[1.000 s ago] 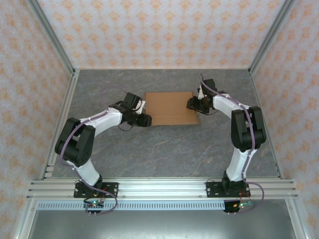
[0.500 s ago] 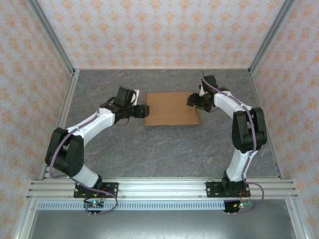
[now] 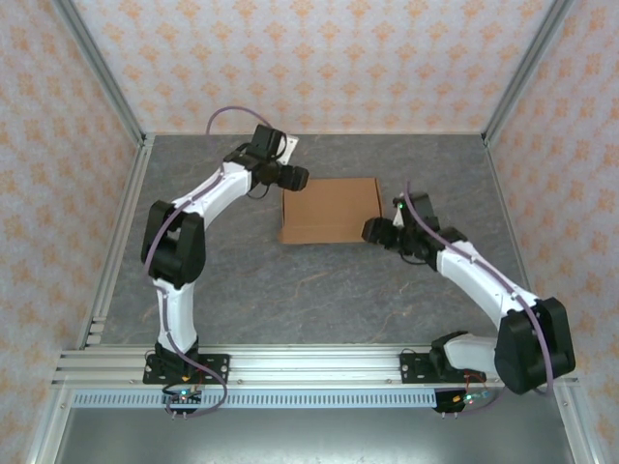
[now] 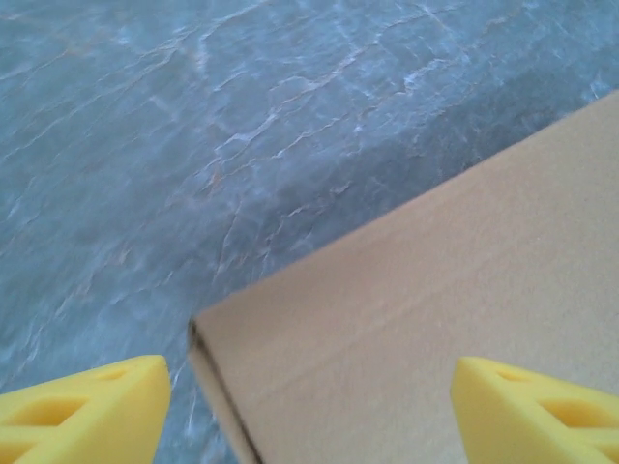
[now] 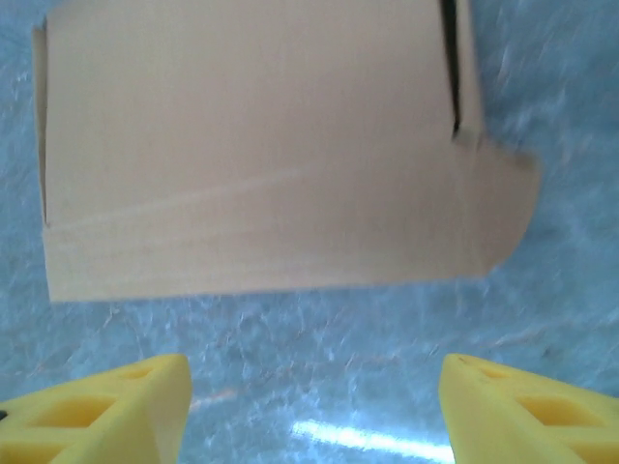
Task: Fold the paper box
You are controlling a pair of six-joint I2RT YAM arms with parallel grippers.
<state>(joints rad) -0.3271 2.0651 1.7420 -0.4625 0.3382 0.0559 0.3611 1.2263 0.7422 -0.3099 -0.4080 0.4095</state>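
The paper box (image 3: 329, 210) lies flat and folded on the grey table, a plain brown cardboard rectangle. My left gripper (image 3: 295, 178) hovers at its far left corner, open. In the left wrist view that corner of the box (image 4: 435, 319) sits between my spread yellow fingertips (image 4: 82, 411), with nothing gripped by the left gripper (image 4: 309, 416). My right gripper (image 3: 372, 232) is at the near right corner, open. In the right wrist view the box (image 5: 261, 155) lies ahead of the right gripper (image 5: 314, 411), a rounded flap (image 5: 498, 203) sticking out at its right side, and bare table between the fingertips (image 5: 97, 411).
The grey marbled table (image 3: 290, 290) is walled by patterned panels (image 3: 319, 58) on three sides. Aluminium rails (image 3: 319, 362) run along the near edge where both arm bases are bolted.
The left arm swung from the box's left edge up to its far left corner. The right arm drew back from the far right edge to the near right corner. Both grippers spread wider.
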